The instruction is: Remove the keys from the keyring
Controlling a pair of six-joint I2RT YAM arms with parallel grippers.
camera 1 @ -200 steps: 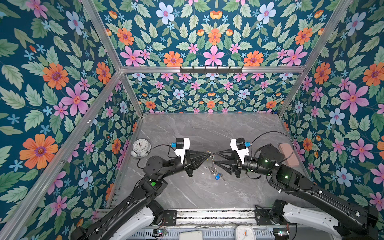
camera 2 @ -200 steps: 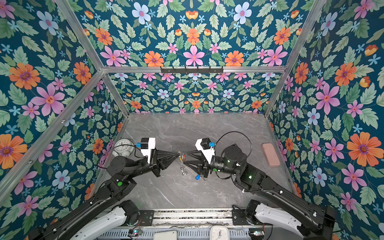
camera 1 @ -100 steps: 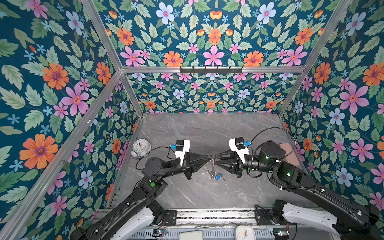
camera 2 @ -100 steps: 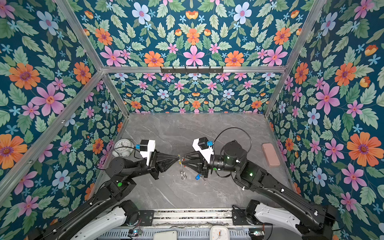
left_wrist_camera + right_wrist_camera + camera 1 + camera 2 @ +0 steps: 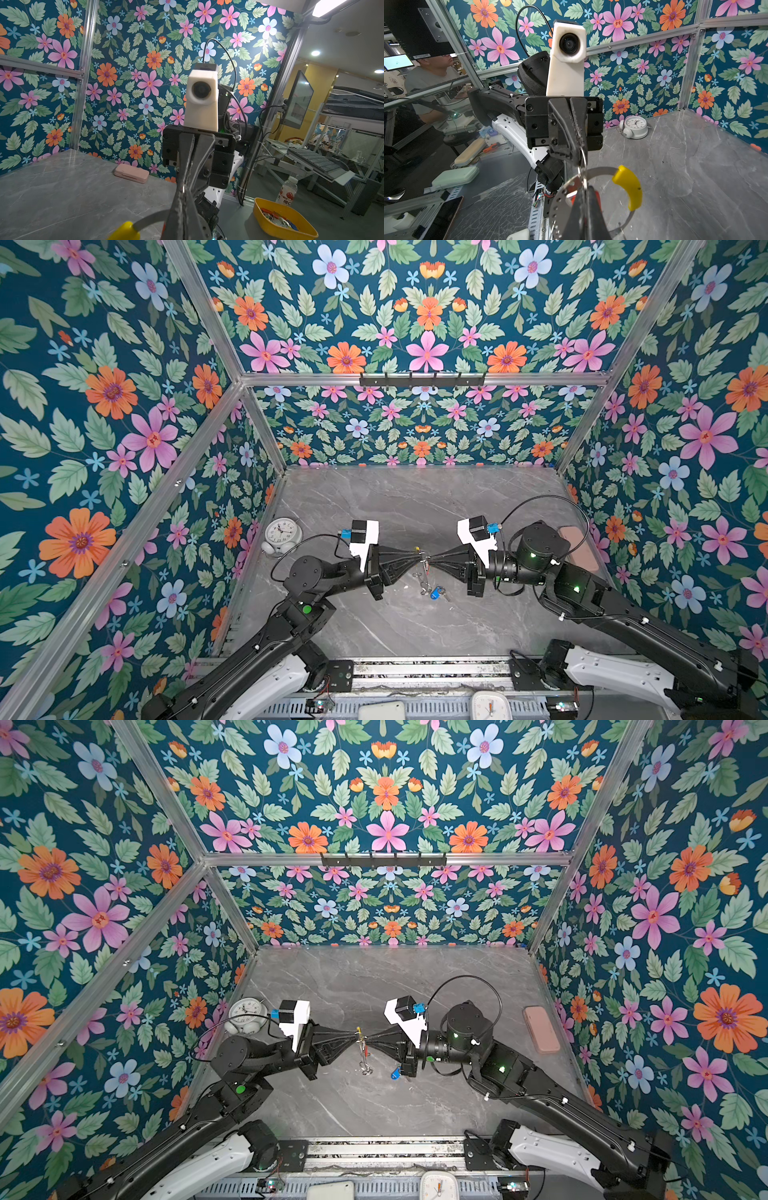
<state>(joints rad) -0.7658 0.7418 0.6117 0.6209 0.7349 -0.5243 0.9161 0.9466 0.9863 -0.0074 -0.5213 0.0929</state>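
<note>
The keyring [image 5: 423,572] [image 5: 362,1054] hangs edge-on above the table's middle, its yellow sleeve [image 5: 417,548] [image 5: 630,187] [image 5: 124,230] uppermost. My left gripper [image 5: 417,559] [image 5: 356,1039] [image 5: 182,194] is shut on the grey hoop [image 5: 600,169] from the left. Facing it tip to tip, my right gripper [image 5: 430,559] [image 5: 368,1040] [image 5: 585,189] is shut on the red-tagged key [image 5: 598,199], whose red plastic shows on both sides of its fingers. Of the keys, the blue-tagged one [image 5: 435,593] [image 5: 395,1074] lies on the table below, apart from the hoop.
A white alarm clock [image 5: 282,533] [image 5: 247,1013] [image 5: 634,126] stands by the left wall. A pink case [image 5: 540,1029] [image 5: 132,172] lies by the right wall. Flowered walls close in three sides. Outside the cell sits a yellow tub [image 5: 284,220].
My right gripper has closed from open and come in to the keyring, meeting the left gripper's tips. The left gripper has kept its grip. The blue-tagged key has not moved.
</note>
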